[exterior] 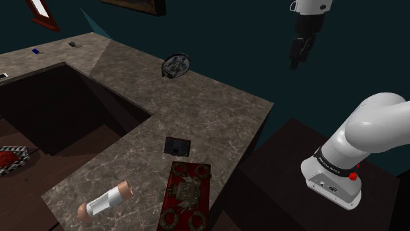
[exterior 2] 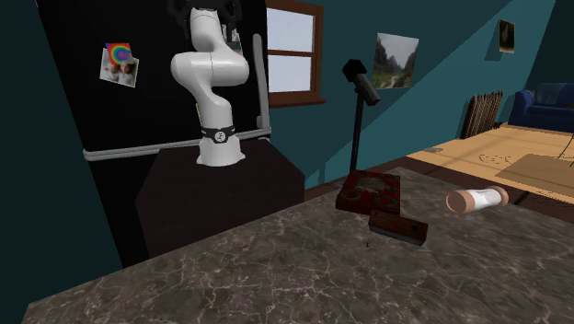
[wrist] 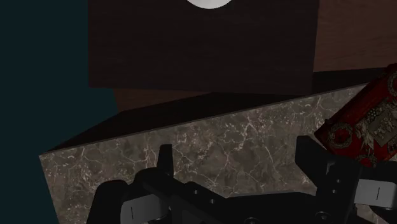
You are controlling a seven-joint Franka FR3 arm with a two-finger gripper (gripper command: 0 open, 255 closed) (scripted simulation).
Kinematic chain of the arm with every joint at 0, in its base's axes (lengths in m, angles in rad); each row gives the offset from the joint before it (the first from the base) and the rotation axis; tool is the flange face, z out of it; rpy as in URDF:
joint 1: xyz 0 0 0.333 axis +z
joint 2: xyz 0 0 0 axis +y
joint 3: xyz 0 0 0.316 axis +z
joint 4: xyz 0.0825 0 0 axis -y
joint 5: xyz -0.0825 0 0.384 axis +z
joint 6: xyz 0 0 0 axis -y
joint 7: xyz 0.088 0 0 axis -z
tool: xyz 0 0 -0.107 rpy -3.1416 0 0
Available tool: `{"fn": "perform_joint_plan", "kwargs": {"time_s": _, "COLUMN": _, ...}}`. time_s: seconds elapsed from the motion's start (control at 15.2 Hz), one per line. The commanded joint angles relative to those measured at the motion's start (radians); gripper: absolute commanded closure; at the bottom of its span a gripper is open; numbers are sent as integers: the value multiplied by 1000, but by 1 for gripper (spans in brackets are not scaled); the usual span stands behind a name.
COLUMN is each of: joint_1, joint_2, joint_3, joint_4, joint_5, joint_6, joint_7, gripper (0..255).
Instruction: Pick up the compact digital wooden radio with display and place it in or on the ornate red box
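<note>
I'm hanging my gripper high up, well apart from the red box and out past the counter edge alongside the box. The radio is sitting on the counter just beside the box's short end, the one facing into the counter; can't tell if they're touching. Its long axis is running approx. across that end, i.e. crosswise to the box's length. So I'm looking at a move down & in, beyond the box. My fingers are standing wide apart, gripping nothing, touching nothing.
</note>
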Motion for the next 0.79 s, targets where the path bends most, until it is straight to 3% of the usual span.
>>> {"fn": "perform_joint_plan", "kwargs": {"time_s": 0.0, "joint_1": 0, "joint_2": 0, "joint_3": 0, "joint_4": 0, "joint_5": 0, "joint_6": 0, "joint_7": 0, "gripper": 0}}
{"fn": "perform_joint_plan", "kwargs": {"time_s": 0.73, "joint_1": 84, "joint_2": 325, "joint_3": -62, "joint_4": -52, "joint_5": 132, "joint_6": 346, "joint_7": -173, "gripper": 0}}
